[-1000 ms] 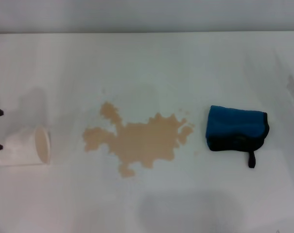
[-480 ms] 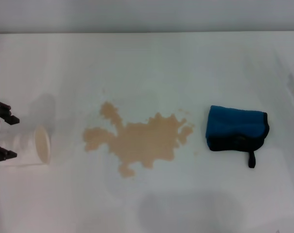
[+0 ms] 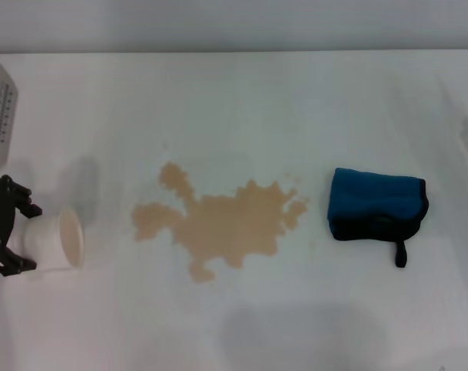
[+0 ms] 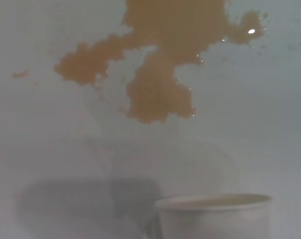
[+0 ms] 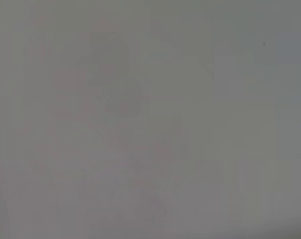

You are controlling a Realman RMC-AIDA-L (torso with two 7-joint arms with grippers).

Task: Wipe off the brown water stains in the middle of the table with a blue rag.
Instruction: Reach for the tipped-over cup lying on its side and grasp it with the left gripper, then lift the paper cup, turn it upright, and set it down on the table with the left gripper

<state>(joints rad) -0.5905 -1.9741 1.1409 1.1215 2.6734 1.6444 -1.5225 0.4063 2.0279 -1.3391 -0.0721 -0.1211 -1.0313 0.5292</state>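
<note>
On the white bench point(image 3: 241, 108) you had the brown water stains point(image 3: 218, 224) spread across the middle, a lobed tan blotch with a few specks about it; the blue rag point(image 3: 377, 205) lay folded to the robot's right of the blotch, near it but apart from it, its black loop trailing toward the front edge; nothing was touching the rag. Your left tool point(image 3: 5, 236) sat at the left margin with its dark fingers either side of a tipped white paper cup point(image 3: 59, 239), whose open mouth faced the stain; the fingers looked set around the cup, though I could not tell whether they had closed on it or merely bracketed it. The left wrist view showed only the cup's rim point(image 4: 212, 201) and the wet blotch point(image 4: 160, 64) beyond it. Your right tool was nowhere in sight, and its wrist view gave only a blank grey field, so its state was unknown.

The wiping itself had not begun, to my judgement; the cup was the matter in hand. If you meant to clear it, you would have done well to grip it lightly, since thin paper crushes, and carry it away from the blotch, not across it; then bring the right arm down over the rag's thick middle, not the loop.
</note>
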